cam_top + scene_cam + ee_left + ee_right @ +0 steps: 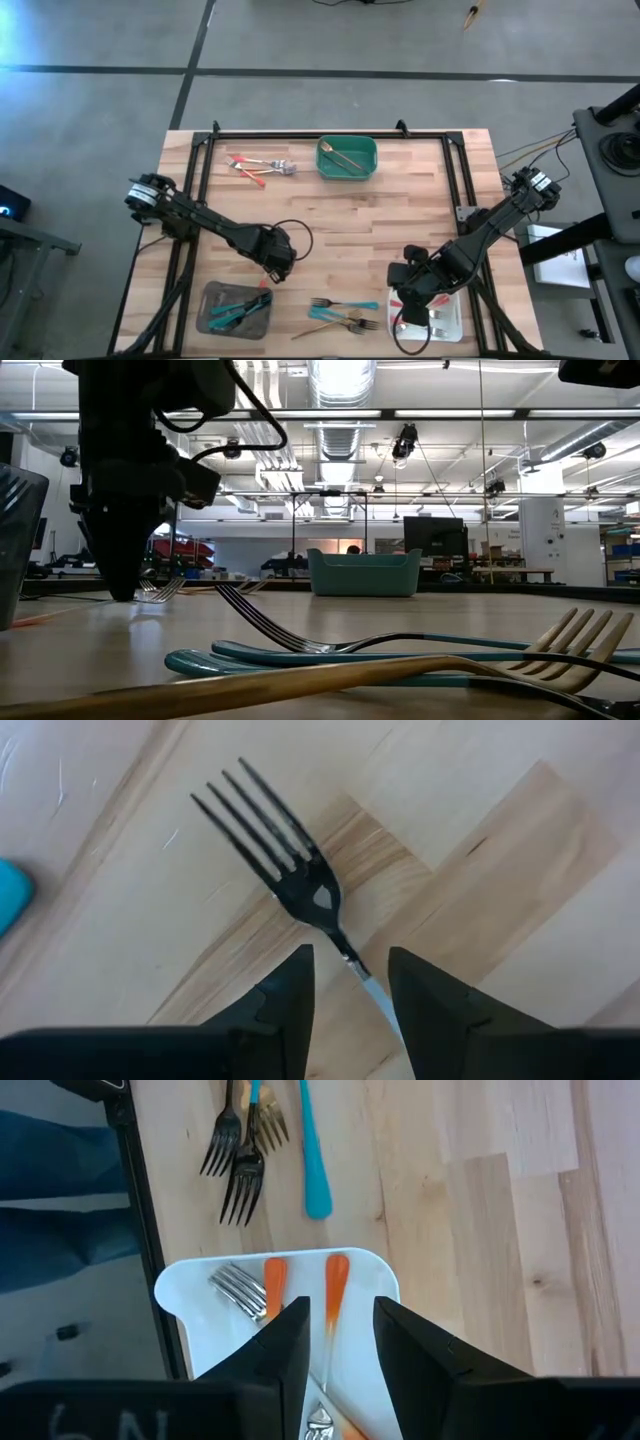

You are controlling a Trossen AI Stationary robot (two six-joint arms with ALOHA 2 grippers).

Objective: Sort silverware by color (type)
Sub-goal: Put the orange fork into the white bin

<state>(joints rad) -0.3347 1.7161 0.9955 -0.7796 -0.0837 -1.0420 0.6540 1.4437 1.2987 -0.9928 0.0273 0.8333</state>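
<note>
My left gripper (348,982) points straight down at the table, open, just beyond the grey tray (212,300) of teal silverware. Its fingers stand on either side of the thin neck of a fork (290,860) without touching it. The fork lies flat on the wood, and its tines point away from the fingers. My right gripper (338,1342) hangs open high over the white tray (195,1295), where orange-handled pieces (334,1285) lie. Teal and gold pieces (345,312) lie loose on the table between the two trays.
A green tray (347,158) with a gold piece stands at the far middle. Three red-handled pieces (260,165) lie to its left. A black frame runs along the table's far and side edges. Bare wood lies in the table's middle.
</note>
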